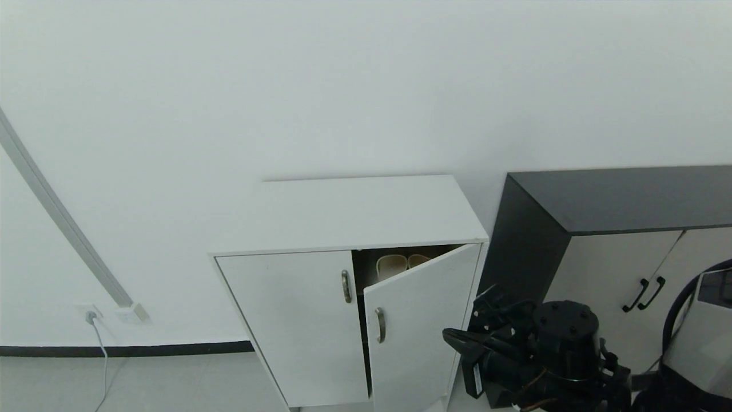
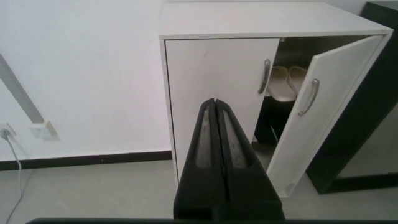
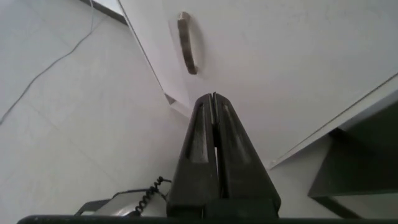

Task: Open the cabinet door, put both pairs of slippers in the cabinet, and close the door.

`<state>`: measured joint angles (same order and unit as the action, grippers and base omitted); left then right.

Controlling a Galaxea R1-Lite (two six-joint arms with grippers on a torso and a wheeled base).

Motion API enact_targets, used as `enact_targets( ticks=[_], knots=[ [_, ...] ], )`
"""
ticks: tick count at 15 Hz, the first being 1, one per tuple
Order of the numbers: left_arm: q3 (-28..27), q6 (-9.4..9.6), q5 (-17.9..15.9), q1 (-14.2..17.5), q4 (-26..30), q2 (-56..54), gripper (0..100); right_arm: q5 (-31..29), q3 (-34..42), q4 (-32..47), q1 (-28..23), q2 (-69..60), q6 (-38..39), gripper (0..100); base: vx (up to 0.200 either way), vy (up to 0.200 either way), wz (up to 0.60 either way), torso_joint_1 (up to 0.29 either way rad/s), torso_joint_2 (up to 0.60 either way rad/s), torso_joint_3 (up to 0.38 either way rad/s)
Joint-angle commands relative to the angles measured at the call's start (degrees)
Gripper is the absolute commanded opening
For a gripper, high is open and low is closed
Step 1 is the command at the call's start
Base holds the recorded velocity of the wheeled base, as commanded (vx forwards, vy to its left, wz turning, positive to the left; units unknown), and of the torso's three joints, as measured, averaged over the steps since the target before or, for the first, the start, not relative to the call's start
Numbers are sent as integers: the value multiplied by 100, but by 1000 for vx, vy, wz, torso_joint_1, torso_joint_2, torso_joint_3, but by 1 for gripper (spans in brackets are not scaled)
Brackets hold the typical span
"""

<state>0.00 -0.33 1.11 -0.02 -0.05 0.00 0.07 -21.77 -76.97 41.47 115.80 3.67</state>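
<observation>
The white cabinet (image 1: 366, 214) stands against the wall, its left door (image 1: 291, 320) shut and its right door (image 1: 420, 320) swung partly out. Through the gap, a beige pair of slippers (image 1: 392, 265) lies on an upper shelf, also seen as slippers (image 2: 287, 82) in the left wrist view. My right gripper (image 1: 454, 339) is shut and empty, low by the outer face of the right door, its tip (image 3: 214, 96) well to the right of the door handle (image 3: 187, 51). My left gripper (image 2: 215, 101) is shut and empty, held back from the cabinet front.
A dark-topped cabinet (image 1: 617, 197) with black handles stands close on the right of the white one. A wall socket (image 1: 90, 314) with a cable sits low on the left wall, below a slanting grey conduit (image 1: 54, 212). Bare floor lies in front on the left.
</observation>
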Motion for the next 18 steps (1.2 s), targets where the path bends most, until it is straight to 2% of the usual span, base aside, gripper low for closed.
enact_targets(
  ticks=[1, 4, 6, 11, 14, 18],
  knots=[
    [0, -11, 3, 2, -4, 0, 0, 1, 314, -213, 36, 180, 11, 0, 0, 0, 0, 0, 0, 0],
    [0, -11, 3, 2, -4, 0, 0, 1, 50, -336, 28, 496, 11, 0, 0, 0, 0, 0, 0, 0],
    [0, -11, 3, 2, -4, 0, 0, -7, -424, -292, 1, 751, 11, 0, 0, 0, 0, 0, 0, 0],
    [0, -11, 3, 2, -4, 0, 0, -7, -1672, 446, -131, 1164, 20, 0, 0, 0, 0, 0, 0, 0],
    [0, -11, 3, 2, -4, 0, 0, -7, -2103, 815, -271, 1243, 20, 0, 0, 0, 0, 0, 0, 0],
    [0, -11, 3, 2, -4, 0, 0, -7, -2437, 824, -429, 1525, 20, 0, 0, 0, 0, 0, 0, 0]
  ],
)
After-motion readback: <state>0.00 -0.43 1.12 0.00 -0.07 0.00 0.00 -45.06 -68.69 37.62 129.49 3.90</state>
